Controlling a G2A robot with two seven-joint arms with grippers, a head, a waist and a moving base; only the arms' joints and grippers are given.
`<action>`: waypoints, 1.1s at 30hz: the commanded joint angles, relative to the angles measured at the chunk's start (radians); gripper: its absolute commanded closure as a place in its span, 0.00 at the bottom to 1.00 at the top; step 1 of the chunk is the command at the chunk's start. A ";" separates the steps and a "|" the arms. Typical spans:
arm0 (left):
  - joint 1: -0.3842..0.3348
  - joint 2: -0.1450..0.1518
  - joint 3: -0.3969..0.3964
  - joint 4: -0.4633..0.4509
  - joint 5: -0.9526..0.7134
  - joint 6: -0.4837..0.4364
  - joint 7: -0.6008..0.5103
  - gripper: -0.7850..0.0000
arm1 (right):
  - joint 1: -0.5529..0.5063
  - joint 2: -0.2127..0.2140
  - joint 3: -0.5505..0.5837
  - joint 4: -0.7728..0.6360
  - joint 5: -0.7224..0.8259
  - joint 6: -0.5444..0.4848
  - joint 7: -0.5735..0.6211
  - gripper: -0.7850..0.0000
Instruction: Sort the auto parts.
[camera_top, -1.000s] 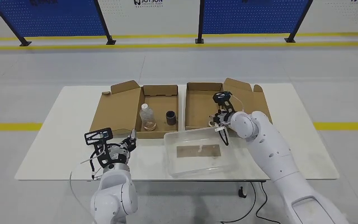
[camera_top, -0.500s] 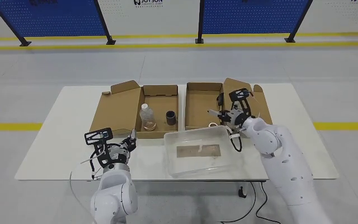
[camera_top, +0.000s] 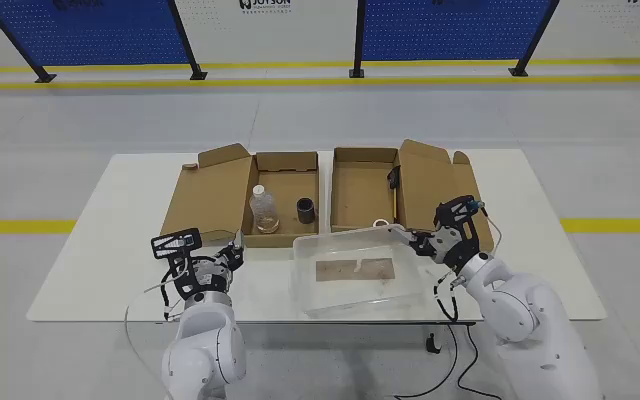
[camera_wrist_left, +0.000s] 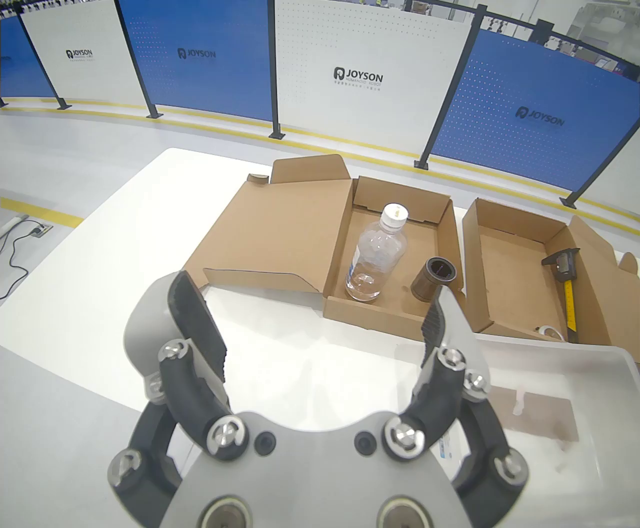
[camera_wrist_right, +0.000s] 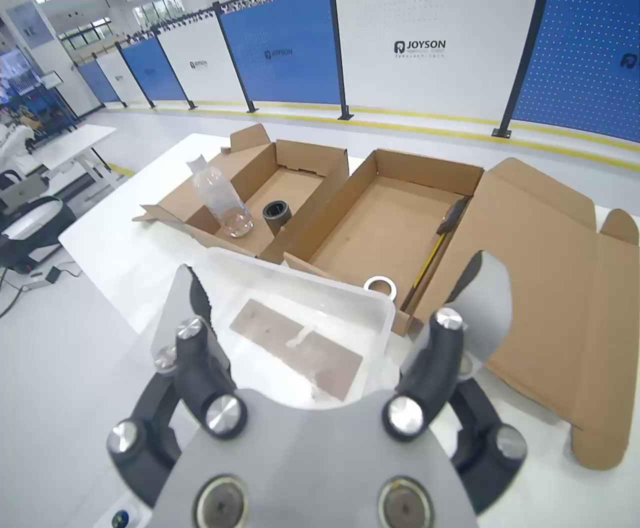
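Well, in the top view the left gripper (camera_top: 228, 256) sits at nine o'clock of the clear tray (camera_top: 300, 280) and the right gripper (camera_top: 412, 240) over its two o'clock corner. Both are spread and empty. The bottle (camera_top: 263, 208) and black bushing (camera_top: 306, 210) are in the left box (camera_top: 215, 195); the caliper (camera_top: 394, 178) and white ring (camera_top: 381, 223) lie in the right box (camera_top: 350, 195).

In the left wrist view, the bottle (camera_wrist_left: 375, 255) stands upright just beside the bushing (camera_wrist_left: 434, 277) — I judge a careless reach there could topple it.

In the right wrist view, the ring (camera_wrist_right: 381, 287) lies beside the caliper (camera_wrist_right: 440, 240), just past the tray's rim (camera_wrist_right: 385, 305) — a low pass might snag rim or cardboard.
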 joint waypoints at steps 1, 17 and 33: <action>0.000 0.000 0.000 0.000 0.000 0.000 0.000 0.00 | -0.024 0.003 0.009 -0.021 0.000 -0.005 0.007 0.00; 0.000 0.000 0.000 0.000 0.000 0.000 0.000 0.00 | -0.079 0.009 0.040 -0.033 0.023 -0.044 -0.020 0.00; 0.000 0.000 0.000 0.000 0.000 0.000 0.000 0.00 | -0.079 0.009 0.040 -0.033 0.023 -0.044 -0.020 0.00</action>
